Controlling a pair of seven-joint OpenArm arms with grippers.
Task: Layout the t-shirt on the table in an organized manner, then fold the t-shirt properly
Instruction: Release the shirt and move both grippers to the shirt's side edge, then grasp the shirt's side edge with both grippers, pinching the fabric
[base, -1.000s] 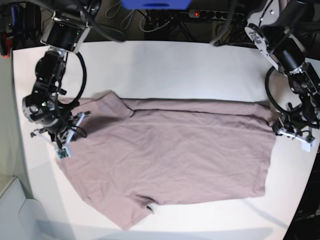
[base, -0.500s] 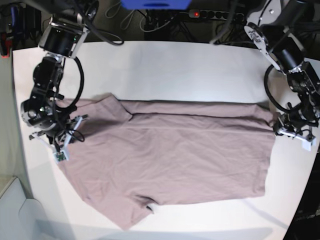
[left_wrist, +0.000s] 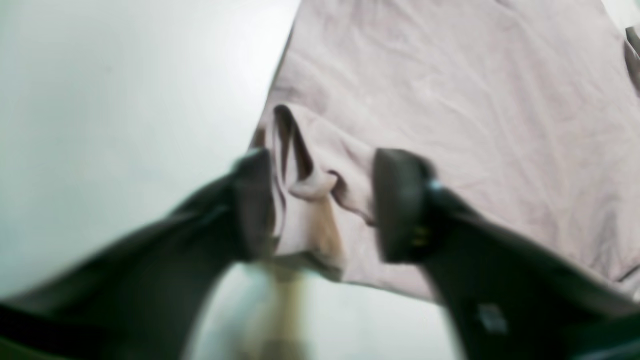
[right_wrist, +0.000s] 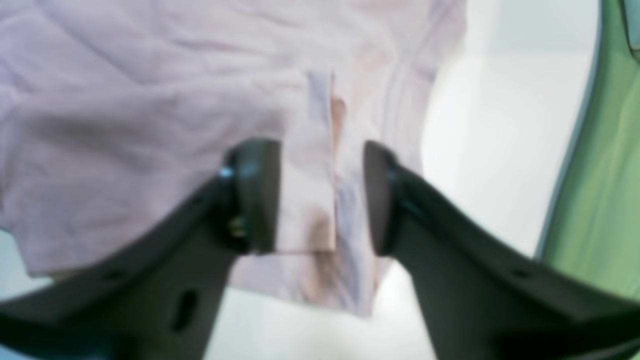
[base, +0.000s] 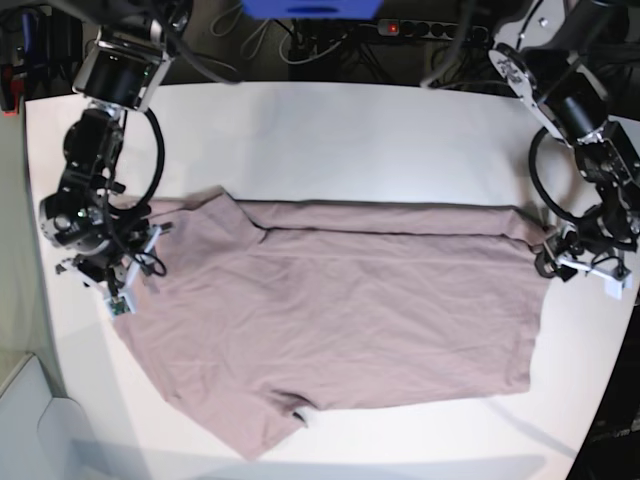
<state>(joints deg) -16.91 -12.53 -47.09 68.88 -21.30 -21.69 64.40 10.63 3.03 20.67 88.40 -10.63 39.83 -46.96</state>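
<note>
The mauve t-shirt (base: 340, 320) lies spread across the white table (base: 350, 140), long side running left to right, with a sleeve pointing toward the front edge. My right gripper (base: 125, 280) sits at the shirt's left end. In the right wrist view its jaws (right_wrist: 317, 197) stand apart with a loose fold of the t-shirt (right_wrist: 150, 100) between them. My left gripper (base: 558, 262) is at the shirt's right edge. In the left wrist view it (left_wrist: 325, 210) is open, straddling a bunched corner of the t-shirt (left_wrist: 450, 100) that touches neither pad firmly.
A power strip (base: 430, 30) and cables lie beyond the table's far edge, beside a blue object (base: 312, 8). A pale grey surface (base: 30, 420) sits off the table's front left corner. Both grippers are close to the table's side edges.
Both grippers went from shut on the shirt's ends to open, letting go of the cloth. The arm at the left end shifted slightly left and back.
</note>
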